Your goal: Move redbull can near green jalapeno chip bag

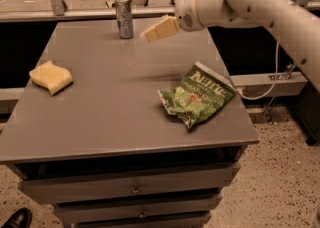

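Gripper (155, 31) above the rear of the table (110, 117), at the end of the white arm (240, 2), just right of the redbull can (124, 18) and apart from it. Open or closed: cannot tell. Can upright at the rear edge. Green jalapeno chip bag (197, 94) flat at front right, well apart from the can. Yellow sponge-like lump (51, 76) at left.

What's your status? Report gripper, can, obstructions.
Gripper hovers beside redbull can, not touching. Can upright at far edge of table, apart from green jalapeno chip bag. Yellow sponge off the path.
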You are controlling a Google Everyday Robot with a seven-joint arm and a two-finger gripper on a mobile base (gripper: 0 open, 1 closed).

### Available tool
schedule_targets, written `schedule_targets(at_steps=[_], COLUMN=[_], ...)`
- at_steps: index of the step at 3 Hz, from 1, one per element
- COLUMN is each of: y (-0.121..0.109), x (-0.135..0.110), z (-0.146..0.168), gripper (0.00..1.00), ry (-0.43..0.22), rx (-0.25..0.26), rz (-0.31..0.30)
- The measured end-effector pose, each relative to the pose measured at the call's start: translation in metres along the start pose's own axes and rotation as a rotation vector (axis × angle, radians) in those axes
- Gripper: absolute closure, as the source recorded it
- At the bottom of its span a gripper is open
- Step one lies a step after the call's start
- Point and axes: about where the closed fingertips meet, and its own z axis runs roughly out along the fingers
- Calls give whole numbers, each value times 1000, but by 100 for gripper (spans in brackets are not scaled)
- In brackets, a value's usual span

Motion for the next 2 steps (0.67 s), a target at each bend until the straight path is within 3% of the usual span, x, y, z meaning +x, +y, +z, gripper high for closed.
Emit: schedule_targets(at_steps=[1,2], y=[-29,-49], x=[-13,-25], z=[53,101], gripper=[0,0], ry=[-110,-161], rx=[24,41], rz=[16,12])
